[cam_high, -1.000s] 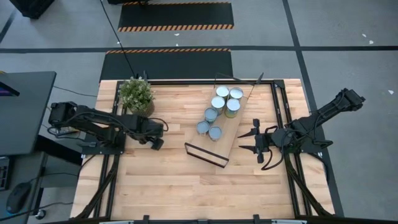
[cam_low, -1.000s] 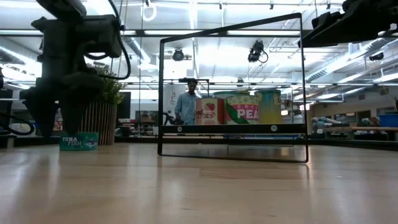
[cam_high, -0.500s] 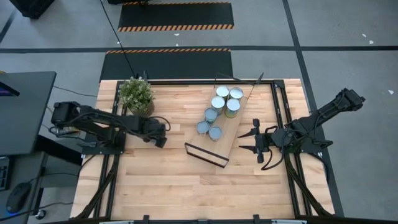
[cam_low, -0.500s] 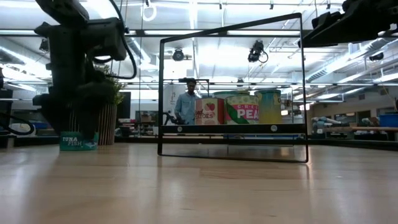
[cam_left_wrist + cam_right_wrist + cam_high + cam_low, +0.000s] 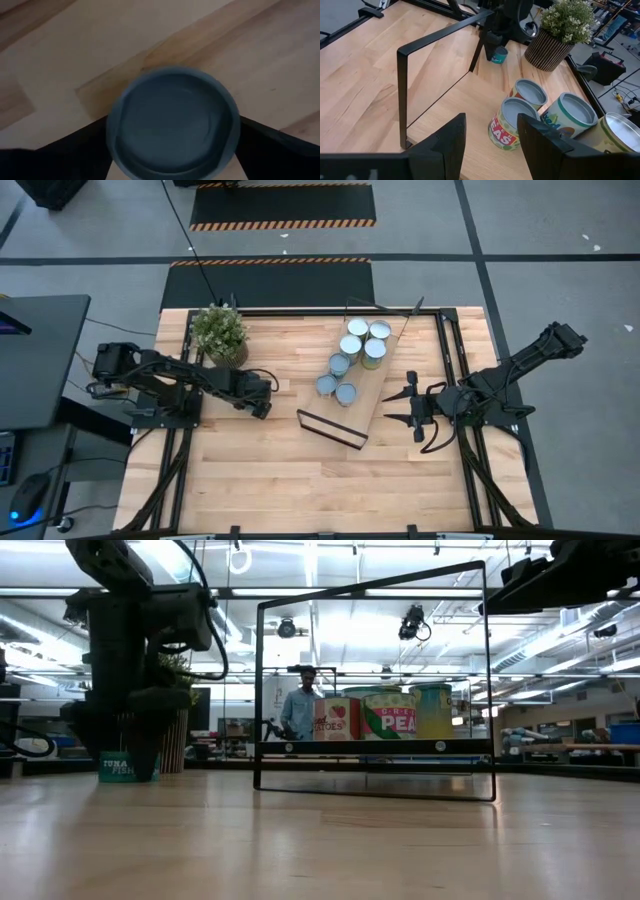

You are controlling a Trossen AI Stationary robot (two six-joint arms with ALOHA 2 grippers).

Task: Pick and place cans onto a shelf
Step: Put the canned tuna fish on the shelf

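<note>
Teal tuna can (image 5: 127, 767) is straddled by the spread left gripper (image 5: 262, 408) near the potted plant (image 5: 219, 332); the right gripper (image 5: 398, 409) is held half-open beside the shelf (image 5: 352, 394).

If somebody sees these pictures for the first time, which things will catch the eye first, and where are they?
The cluster of cans on the slanted wooden shelf at the table's centre stands out most. Next, the left gripper is lowered around a small teal tuna can standing on the table beside the potted plant, its fingers on both sides of the can. The right gripper waits open near the shelf's right edge.
</note>
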